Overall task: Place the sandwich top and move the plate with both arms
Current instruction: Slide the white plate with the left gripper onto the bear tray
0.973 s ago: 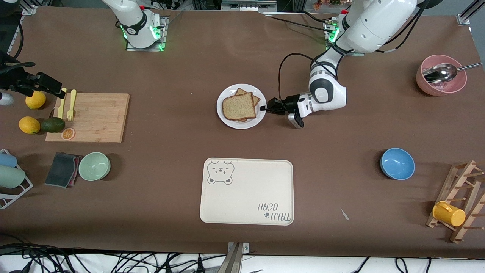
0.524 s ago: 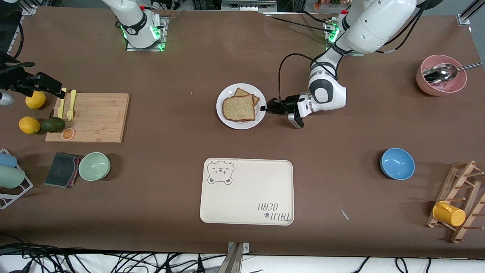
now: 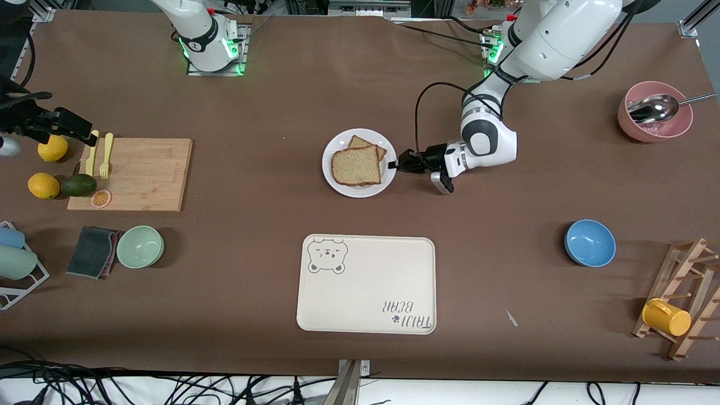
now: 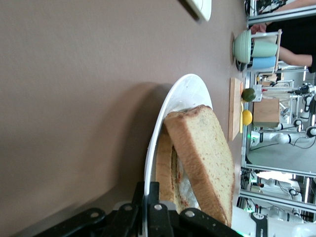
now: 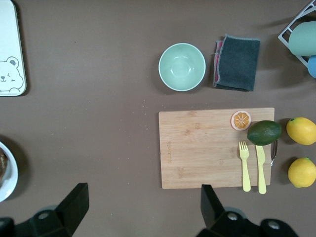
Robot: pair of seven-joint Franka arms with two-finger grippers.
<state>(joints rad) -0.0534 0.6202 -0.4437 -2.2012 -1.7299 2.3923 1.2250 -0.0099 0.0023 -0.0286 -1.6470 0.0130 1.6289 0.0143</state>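
From the front camera, the left tool (image 3: pixel 394 165) is pinched onto the rim of the plate (image 3: pixel 336 179), at the edge toward the left arm's end of the bench (image 3: pixel 270 95). The sandwich top (image 3: pixel 355 165) lies on the stacked sandwich on that plate, just beside the tool. The cream tray (image 3: pixel 366 284) sits nearer the camera than the tool.

In the left wrist view, the left tool's fingers (image 4: pixel 154 217) clamp the plate's rim, the sandwich top leaning over another slice of bread.

In the right wrist view, the right tool (image 5: pixel 140 207) stands spread wide, empty, above the cutting board (image 5: pixel 207 148); the green bowl (image 5: pixel 181 66) and the plate's edge show.
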